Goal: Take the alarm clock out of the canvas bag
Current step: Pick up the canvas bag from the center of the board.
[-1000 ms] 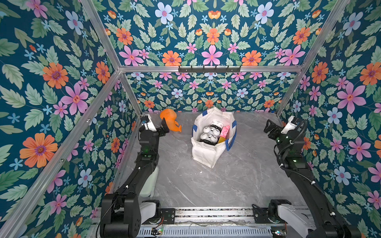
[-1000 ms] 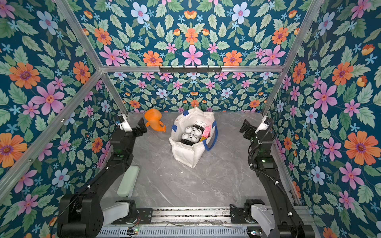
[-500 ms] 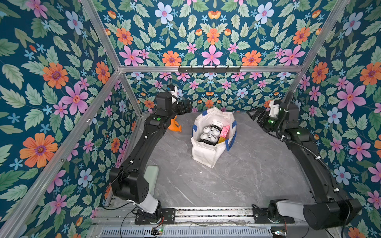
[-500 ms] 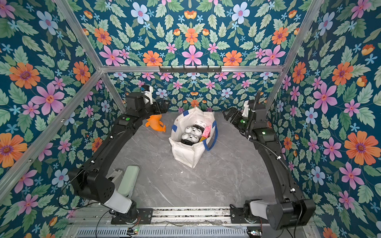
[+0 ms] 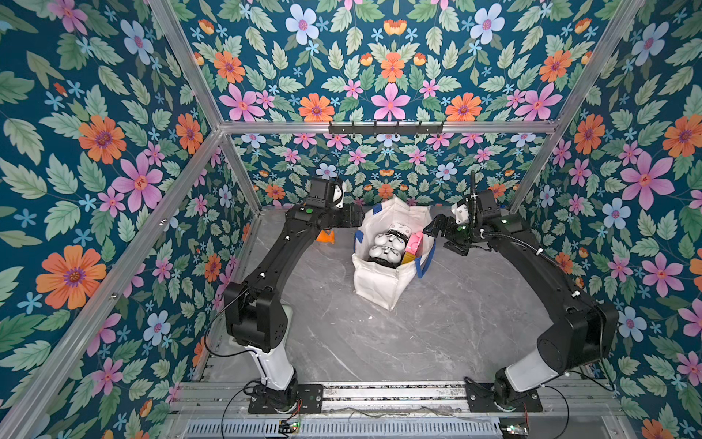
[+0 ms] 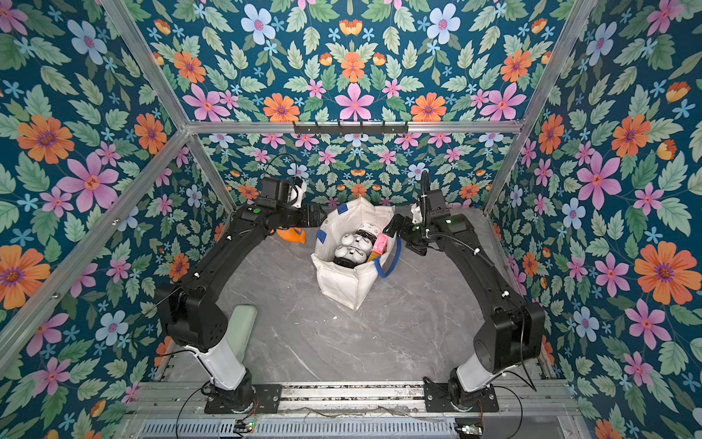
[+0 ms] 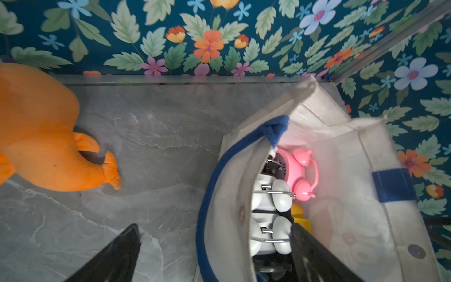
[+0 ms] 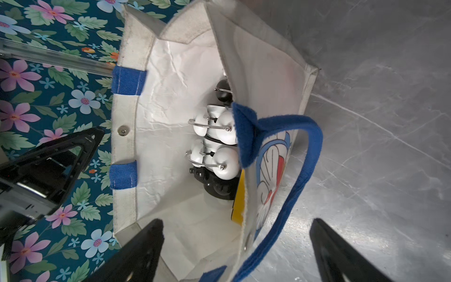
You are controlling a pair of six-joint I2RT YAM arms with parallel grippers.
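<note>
Since being swung in from either side, left gripper (image 7: 214, 229) and right gripper (image 8: 238, 223) are held spread, astride opposite walls of canvas bag (image 5: 380, 283); alarm clocks (image 5: 385, 247) remain inside, ungrasped; reach-in judged next.

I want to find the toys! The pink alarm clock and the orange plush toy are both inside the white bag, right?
Not quite. The pink alarm clock is inside the canvas bag, but the orange plush toy lies outside it, on the table beside the bag. The left wrist view shows this.
</note>
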